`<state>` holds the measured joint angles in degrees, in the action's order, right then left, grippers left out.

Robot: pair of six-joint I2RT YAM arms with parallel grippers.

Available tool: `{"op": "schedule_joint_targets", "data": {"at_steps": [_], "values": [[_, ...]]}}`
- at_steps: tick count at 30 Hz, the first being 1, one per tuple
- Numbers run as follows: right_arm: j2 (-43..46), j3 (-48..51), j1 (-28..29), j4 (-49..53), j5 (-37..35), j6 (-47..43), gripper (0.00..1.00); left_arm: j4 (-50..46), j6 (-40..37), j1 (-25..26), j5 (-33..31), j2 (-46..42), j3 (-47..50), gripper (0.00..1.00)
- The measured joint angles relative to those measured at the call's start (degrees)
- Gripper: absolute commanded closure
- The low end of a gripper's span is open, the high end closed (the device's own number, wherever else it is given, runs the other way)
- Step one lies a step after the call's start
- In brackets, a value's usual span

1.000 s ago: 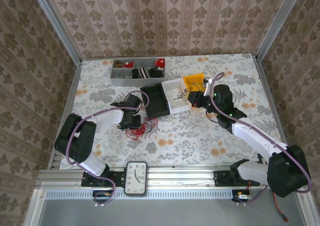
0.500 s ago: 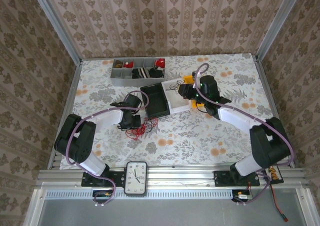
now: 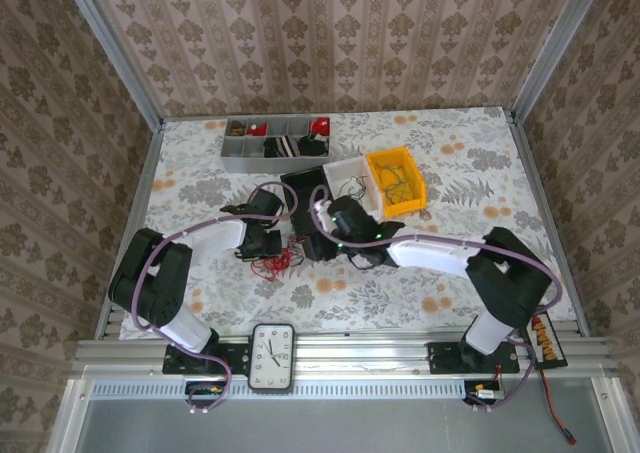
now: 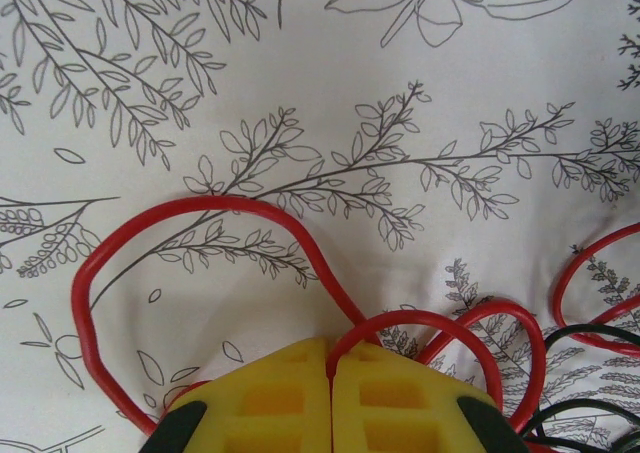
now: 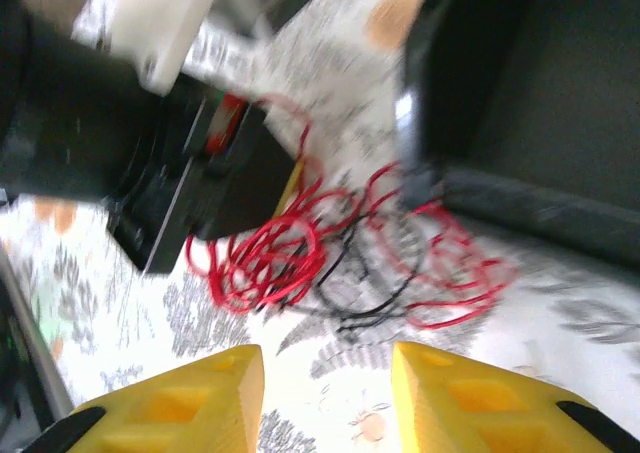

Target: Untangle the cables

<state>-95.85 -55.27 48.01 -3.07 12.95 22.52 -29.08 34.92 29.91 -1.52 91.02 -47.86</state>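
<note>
Left claw (image 4: 329, 361) pinches a red loop of the cables (image 5: 300, 263), clumped on the bench (image 3: 420, 283) beside the black bin (image 3: 312, 205); right claw (image 5: 325, 373) spread, near them: best nip one edge strand, then draw it gently away

The red cables (image 4: 200, 211) wore smooth, glossy plastic insulation that caught the light, while the black cable (image 5: 352, 318) among them looked duller. The table (image 3: 400, 283) was covered by a matt printed sheet; whether it was cloth or paper could not be told. The left hand (image 4: 330, 358) and the right hand (image 5: 327, 373) had matt yellow plastic fingers (image 4: 270, 405) with moulded recesses. The yellow bin (image 3: 395, 181) and black bin (image 3: 300, 188) looked like smooth plastic, and the frame rail (image 3: 350, 351) like brushed metal.
</note>
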Motion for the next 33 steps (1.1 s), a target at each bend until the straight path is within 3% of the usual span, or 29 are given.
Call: {"op": "schedule_joint_targets", "data": {"at_steps": [19,21,25,33], "values": [[-13.60,-10.91,0.90,6.38,1.40,-6.10,0.60,0.00,0.00,0.00,0.00,-0.02,0.00,1.00],[-14.51,-11.37,0.90,6.43,1.38,-6.16,0.65,0.00,0.00,0.00,0.00,-0.02,0.00,1.00],[-14.91,-11.43,0.50,6.64,1.11,-6.29,0.91,0.00,0.00,0.00,-0.02,-0.02,0.00,1.00],[-8.48,-1.01,-1.51,1.95,-0.55,-3.28,0.97,-0.09,0.00,0.00,-0.02,0.04,-0.09,1.00]]}}
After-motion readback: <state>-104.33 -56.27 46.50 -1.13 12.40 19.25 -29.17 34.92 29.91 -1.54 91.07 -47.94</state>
